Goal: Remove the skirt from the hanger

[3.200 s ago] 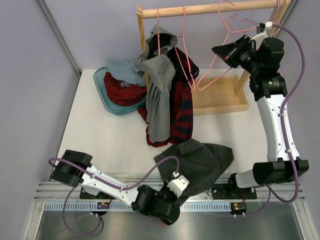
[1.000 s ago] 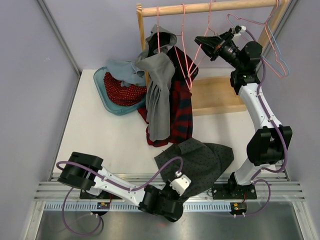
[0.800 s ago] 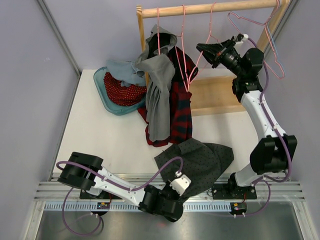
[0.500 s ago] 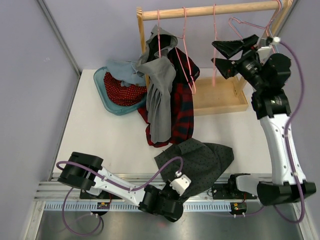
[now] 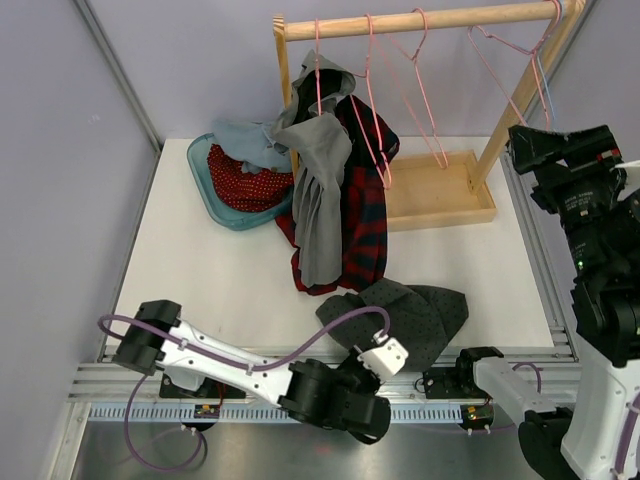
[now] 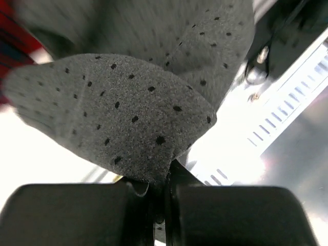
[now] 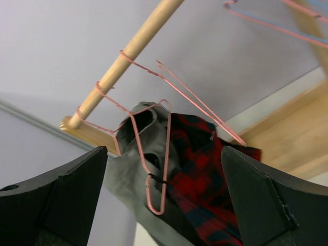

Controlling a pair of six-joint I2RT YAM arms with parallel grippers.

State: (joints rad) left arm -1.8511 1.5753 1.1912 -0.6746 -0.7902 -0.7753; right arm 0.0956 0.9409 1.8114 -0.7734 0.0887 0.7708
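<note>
- Your right hand (image 7: 164, 149) has just let go: a second ago it was closed on an empty pink hanger (image 5: 428, 95) at the wooden rail (image 5: 450, 17). Now its fingers are wide apart and hold nothing.
- That empty hanger now hangs free on the rail, and the right arm has drawn back toward the right edge of the counter (image 5: 220, 270), well apart from the clothes.
- The skirt (image 5: 365, 215) is already off. It lies at the near edge of the counter, held by your left hand.
- A grey garment (image 5: 318, 190) hangs just beside the red and black plaid garment and covers its left part.
- Your left hand (image 6: 159, 179) is clamped on a fold of the dark grey dotted skirt (image 6: 118, 113) at the near edge of the counter, as it was before.
- In my judgement the way is now clearer, so the left hand can carry the skirt toward the basket next.
</note>
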